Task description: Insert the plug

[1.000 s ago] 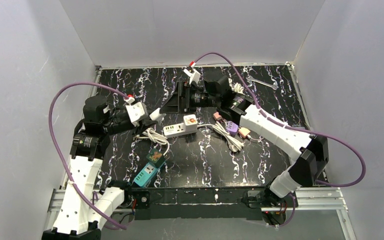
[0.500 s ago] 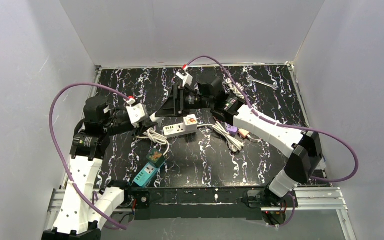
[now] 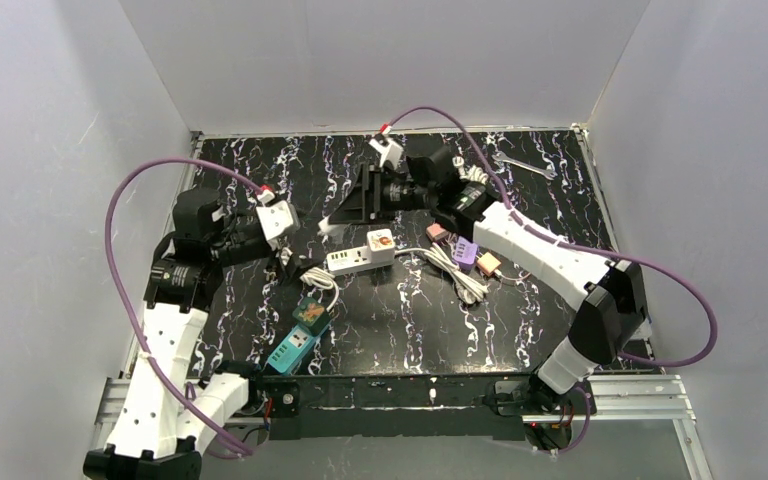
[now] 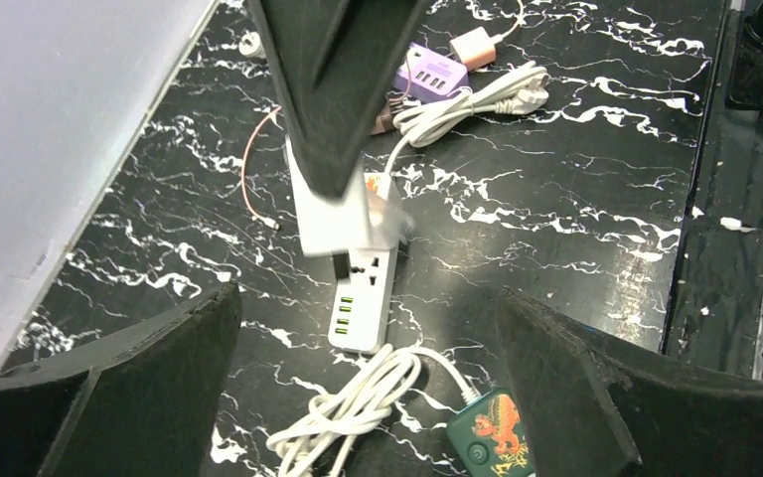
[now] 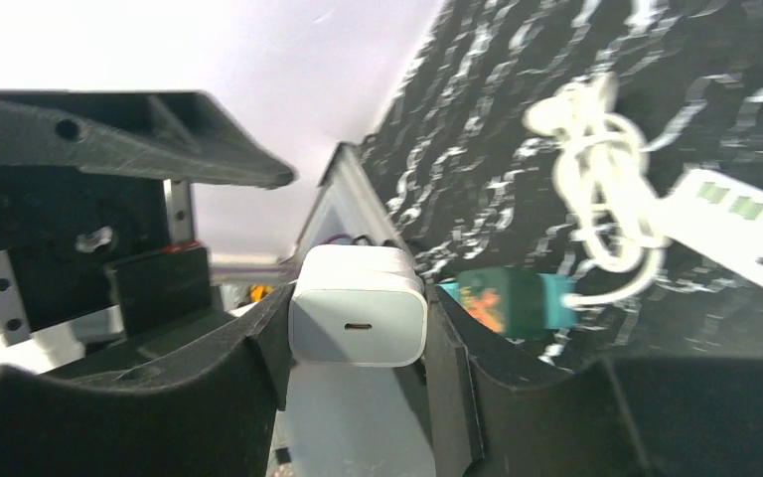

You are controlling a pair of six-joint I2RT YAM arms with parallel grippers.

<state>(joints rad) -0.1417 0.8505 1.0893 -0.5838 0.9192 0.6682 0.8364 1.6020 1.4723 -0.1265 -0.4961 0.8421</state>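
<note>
The right fingers [image 5: 209, 388] pinch the white square charger plug [image 5: 358, 303] in the air, near the white power strip [image 4: 363, 298] on the black marbled bench [image 4: 556, 199]. The left fingers [image 4: 139, 388] are spread wide and empty. The insertion step seems to begin; next the plug must be lined up with a socket and pressed in.

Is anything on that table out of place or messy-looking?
A metal wrench lies near the far right corner, the only hand tool among electrical bits like the white power strip. The white cord lies in a loose tangle. Nothing looks spilled or broken.
</note>
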